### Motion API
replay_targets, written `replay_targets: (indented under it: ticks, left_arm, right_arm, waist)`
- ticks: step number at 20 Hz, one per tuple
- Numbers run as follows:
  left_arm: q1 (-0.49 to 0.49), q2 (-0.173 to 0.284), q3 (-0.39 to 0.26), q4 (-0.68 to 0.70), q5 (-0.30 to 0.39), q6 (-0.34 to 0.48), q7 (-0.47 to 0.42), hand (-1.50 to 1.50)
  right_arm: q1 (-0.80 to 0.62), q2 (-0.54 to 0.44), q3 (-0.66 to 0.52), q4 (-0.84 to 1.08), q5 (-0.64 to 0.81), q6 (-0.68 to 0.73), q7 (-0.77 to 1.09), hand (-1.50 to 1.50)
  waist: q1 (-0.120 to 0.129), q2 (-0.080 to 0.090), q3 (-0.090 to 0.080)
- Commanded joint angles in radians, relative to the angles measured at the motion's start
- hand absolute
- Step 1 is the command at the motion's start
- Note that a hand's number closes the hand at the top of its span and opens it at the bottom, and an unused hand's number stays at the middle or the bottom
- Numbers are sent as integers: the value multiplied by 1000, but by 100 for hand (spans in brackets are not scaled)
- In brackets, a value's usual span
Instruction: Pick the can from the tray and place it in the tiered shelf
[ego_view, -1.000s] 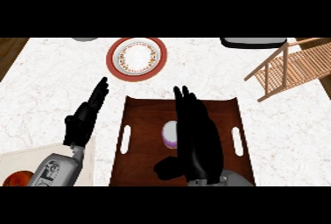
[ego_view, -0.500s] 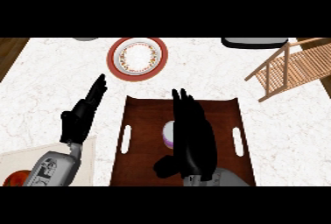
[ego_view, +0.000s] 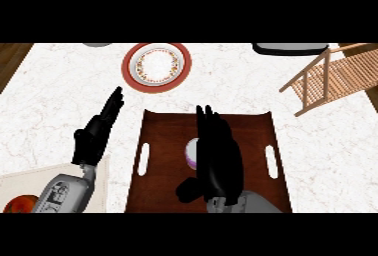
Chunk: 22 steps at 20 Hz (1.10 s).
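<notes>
A dark brown tray (ego_view: 166, 135) with white handle slots lies in the middle of the marble counter. On it stands a can (ego_view: 192, 152) with a pale top and a purple side, mostly hidden. My right hand (ego_view: 218, 155) hovers over the tray just right of the can, fingers straight and pointing away from me, thumb out to the lower left. My left hand (ego_view: 96, 132) stays open left of the tray, fingers up. The wooden tiered shelf (ego_view: 332, 77) sits at the upper right.
A red-rimmed plate (ego_view: 156, 66) lies beyond the tray. A dark object (ego_view: 290, 48) sits at the far edge beside the shelf. A pale cutting board (ego_view: 22, 182) with a red fruit (ego_view: 20, 204) is at the lower left.
My right hand has slid slightly left and down toward the can, covering more of it. The left hand has barely moved.
</notes>
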Motion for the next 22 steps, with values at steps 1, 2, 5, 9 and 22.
replay_targets:
  ticks: [1, 2, 5, 9, 22]
  left_arm:
    - [-16, -21, 6, -3, -6, 6, 21, 0]
    - [-43, -17, 14, 49, -19, 2, -7, 0]
    - [0, -8, -10, -91, -7, -11, 87, 0]
    - [-5, -48, -21, -64, -54, 39, 77, 0]
    - [32, -27, 44, -19, -25, -62, -11, 0]
  right_arm:
    - [17, 16, 26, 53, 15, -42, 153, -150]
    - [-2, 16, 30, 62, 5, -45, 172, -150]
    - [16, 16, 24, 69, -1, -25, 174, -150]
    - [-14, 16, -13, 90, -2, 3, 158, -150]
    - [34, 16, -28, 110, 13, -12, 113, -150]
  waist:
    - [1, 1, 0]
    - [-1, 2, 0]
    - [6, -2, 1]
    - [1, 0, 0]
    - [-4, -1, 0]
